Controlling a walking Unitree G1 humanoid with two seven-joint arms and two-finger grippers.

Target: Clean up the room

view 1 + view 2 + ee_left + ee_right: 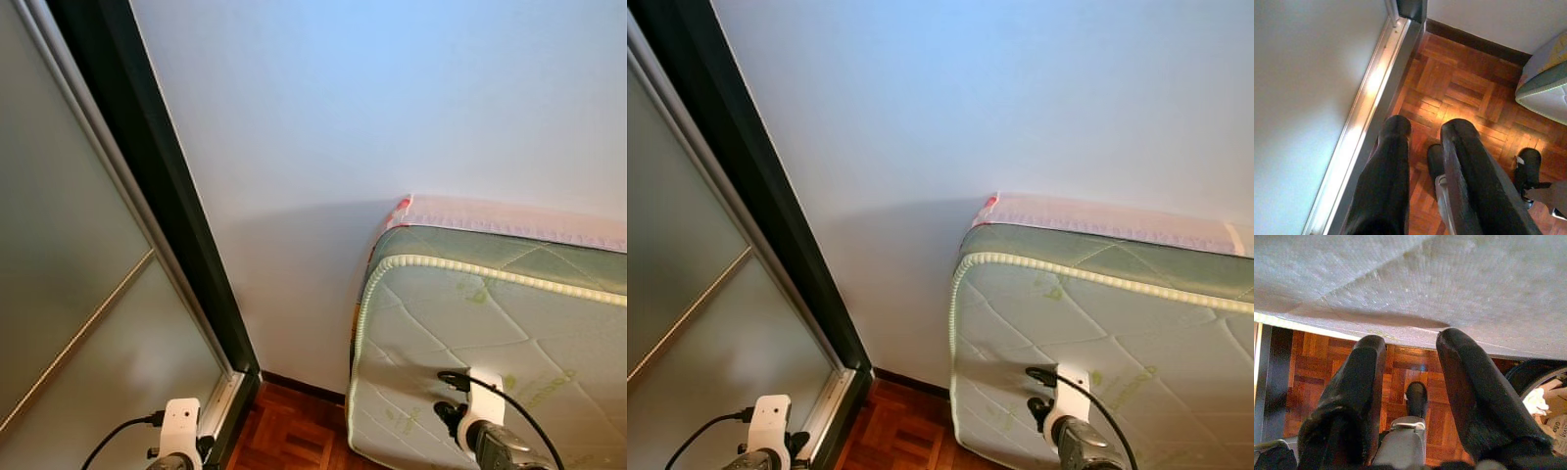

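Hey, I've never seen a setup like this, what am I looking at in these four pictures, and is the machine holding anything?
It is a walking robot with two arms. Two pictures come from cameras on its head, facing a white wall, a sliding door and a mattress leaning against the wall. The other two come from its wrists, looking down along each gripper's black fingers at the wooden floor. The left gripper and the right gripper are both open and hold nothing.

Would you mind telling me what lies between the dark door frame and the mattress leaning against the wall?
In the left eye view, only bare white wall separates the door frame from the mattress, with dark skirting and parquet floor below.
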